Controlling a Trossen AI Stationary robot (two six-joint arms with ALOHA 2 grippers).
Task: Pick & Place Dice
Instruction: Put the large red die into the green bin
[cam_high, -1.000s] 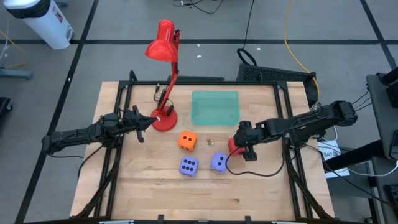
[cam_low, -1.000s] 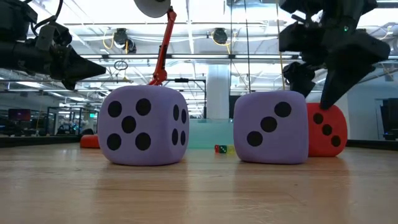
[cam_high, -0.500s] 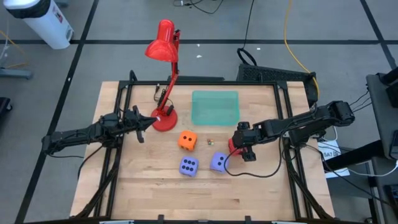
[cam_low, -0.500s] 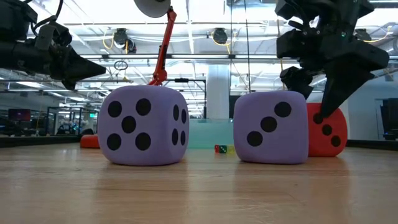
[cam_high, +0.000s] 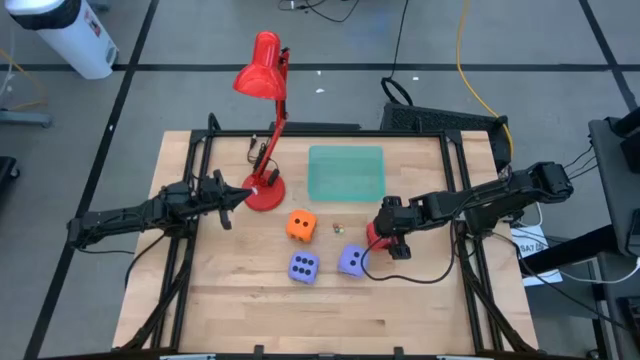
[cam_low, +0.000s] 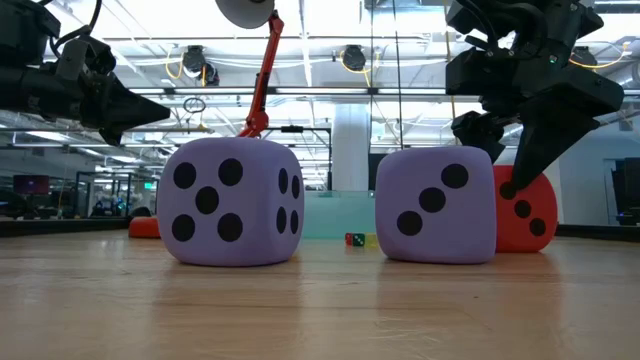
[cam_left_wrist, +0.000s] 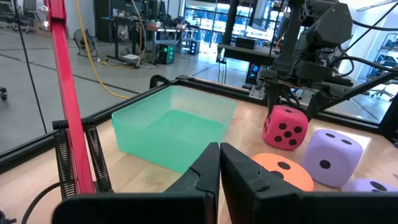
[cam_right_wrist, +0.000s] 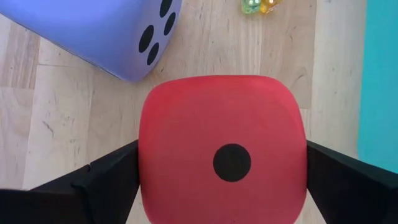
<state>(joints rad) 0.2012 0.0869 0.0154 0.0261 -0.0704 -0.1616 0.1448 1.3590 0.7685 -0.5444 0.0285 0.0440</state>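
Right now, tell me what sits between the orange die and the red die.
In the high view, a few tiny dice lie on bare wood between the orange die and the red die; the open right gripper straddles the red one.

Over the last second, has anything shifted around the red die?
The right end effector has eased slightly lower over the soft red die, fingers open on either side, not yet closed. Unchanged: the red die, orange die, both purple dice, and the shut left end effector waiting by the red desk lamp.
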